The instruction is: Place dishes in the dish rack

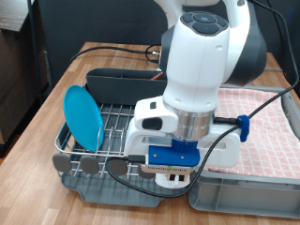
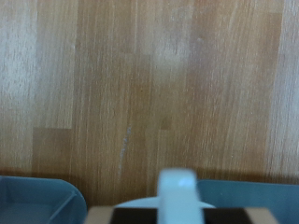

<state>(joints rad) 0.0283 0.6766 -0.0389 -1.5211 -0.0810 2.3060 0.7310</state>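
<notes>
Right now I see the arm [image 1: 208,56] bent low over the wooden table [image 1: 28,131], its white wrist filling the middle of the exterior view. The gripper [image 1: 172,180] hangs at the near corner of the dish rack [image 1: 112,127], between the rack and the grey crate [image 1: 246,195] at the exterior view's right. Its fingers are closed on the white cup's handle, below the blue camera mount [image 1: 178,155].

On the rack, the light-blue plate [image 1: 82,115] already stands upright on edge in the wires, toward the exterior view's left. A dark oblong caddy [image 1: 122,79] runs along the rack's far side, and dark grey feet [image 1: 89,165] line the near edge. A pink checkered cloth [image 1: 262,127] lies over the crate side at the exterior view's right. I cannot find the spoon in either picture.

From the wrist camera I get mostly bare wood planks [image 2: 149,84]. The cup's blurred white handle [image 2: 177,194] shows between the dark finger pads, with the cup's pale rounded edge just beside it, and a blue-grey plastic rim [image 2: 37,191] shows at a corner of the frame.
</notes>
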